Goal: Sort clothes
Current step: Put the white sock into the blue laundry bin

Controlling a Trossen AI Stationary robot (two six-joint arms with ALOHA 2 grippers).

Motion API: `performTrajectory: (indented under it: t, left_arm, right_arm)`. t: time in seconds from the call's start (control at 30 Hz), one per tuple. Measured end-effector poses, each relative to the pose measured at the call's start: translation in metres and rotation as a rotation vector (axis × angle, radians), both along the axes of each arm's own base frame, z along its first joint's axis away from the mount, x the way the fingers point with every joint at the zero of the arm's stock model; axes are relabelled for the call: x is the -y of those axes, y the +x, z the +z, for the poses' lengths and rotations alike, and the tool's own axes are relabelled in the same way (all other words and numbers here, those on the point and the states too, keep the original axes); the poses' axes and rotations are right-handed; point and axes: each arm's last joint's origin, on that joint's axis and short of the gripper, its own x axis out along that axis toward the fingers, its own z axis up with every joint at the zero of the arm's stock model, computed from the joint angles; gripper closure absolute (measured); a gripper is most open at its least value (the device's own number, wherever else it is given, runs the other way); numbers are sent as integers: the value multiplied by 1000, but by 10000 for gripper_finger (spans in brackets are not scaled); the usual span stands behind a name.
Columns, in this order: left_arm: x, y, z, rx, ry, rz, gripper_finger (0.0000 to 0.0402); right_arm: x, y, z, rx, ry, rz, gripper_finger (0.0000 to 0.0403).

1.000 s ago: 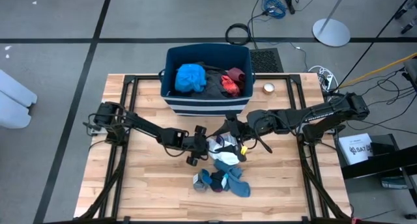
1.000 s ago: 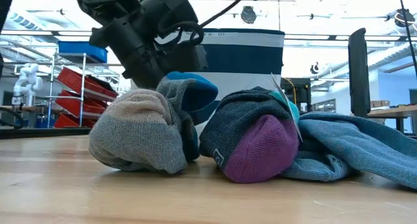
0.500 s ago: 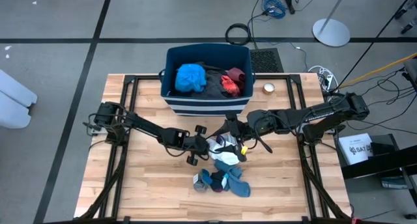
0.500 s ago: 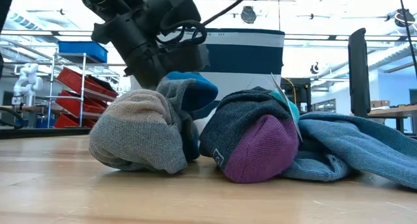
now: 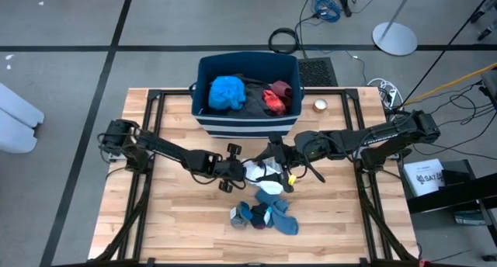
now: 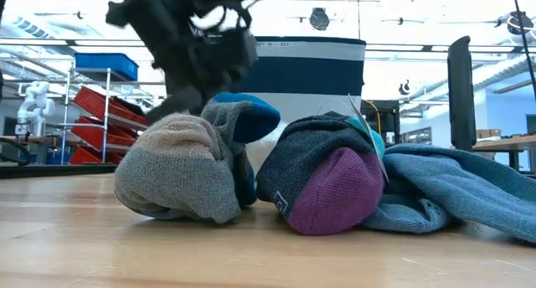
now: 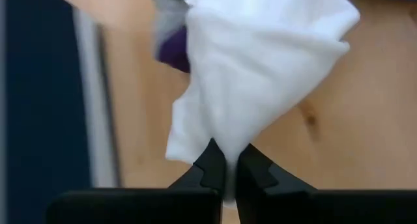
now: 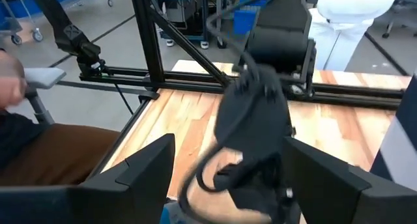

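Where the table's middle meets the bin's front, a white garment is pinched by the clenched left gripper. Just below, 1 sock pile is seen. Beside the garment, the right gripper is held spread, nothing grasped.

A robotics lab; shelving with red bins behind the table, a small white robot, floor cables.
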Motion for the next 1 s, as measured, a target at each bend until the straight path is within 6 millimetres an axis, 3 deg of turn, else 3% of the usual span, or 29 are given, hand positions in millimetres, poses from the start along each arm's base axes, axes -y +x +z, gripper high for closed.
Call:
performTrajectory:
  t: [0.2,0.43,0.73,1.0]
  left_arm:
    - [-2,-24,44,52,35,28,382]
    - [-5,-69,94,106,-16,64,382]
    - [-5,-115,125,140,-91,102,382]
    - [5,-129,152,344,-165,31,382]
  right_arm:
    - [0,1,7,81,-45,15,135]
    - [-1,3,15,182,-80,24,135]
    - [3,4,29,321,-106,-88,135]
    - [2,17,11,252,-131,-150,135]
